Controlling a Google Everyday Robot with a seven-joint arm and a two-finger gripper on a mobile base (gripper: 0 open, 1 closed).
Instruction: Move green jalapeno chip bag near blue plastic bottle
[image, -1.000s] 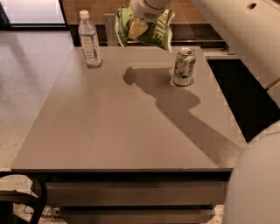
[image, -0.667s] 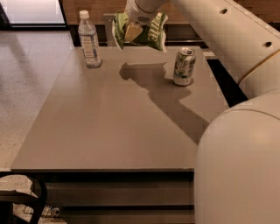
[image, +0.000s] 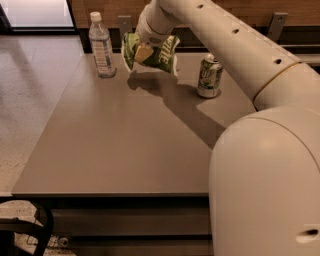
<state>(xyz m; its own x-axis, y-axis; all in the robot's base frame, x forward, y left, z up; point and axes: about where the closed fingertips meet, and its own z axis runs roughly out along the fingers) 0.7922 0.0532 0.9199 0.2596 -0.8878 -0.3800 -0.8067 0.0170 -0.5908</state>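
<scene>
My gripper (image: 144, 50) is shut on the green jalapeno chip bag (image: 159, 54), a crinkly light-green foil bag with white lettering, and holds it in the air above the far part of the grey table (image: 125, 140). The bag casts a shadow on the tabletop just below it. The blue plastic bottle (image: 102, 46), clear with a white cap and a pale label, stands upright at the far left corner of the table, a short way left of the bag. My white arm reaches in from the right front and covers much of the right side.
A green-and-white soda can (image: 209, 76) stands upright on the table to the right of the bag, close to my arm. A wooden wall and dark ledge run behind the table. Pale floor lies to the left. A dark round object (image: 30, 230) sits at the bottom left.
My gripper has carried the chip bag leftward and lower, closer to the bottle. The arm has swung further across the view. The bottle and the can have stayed put.
</scene>
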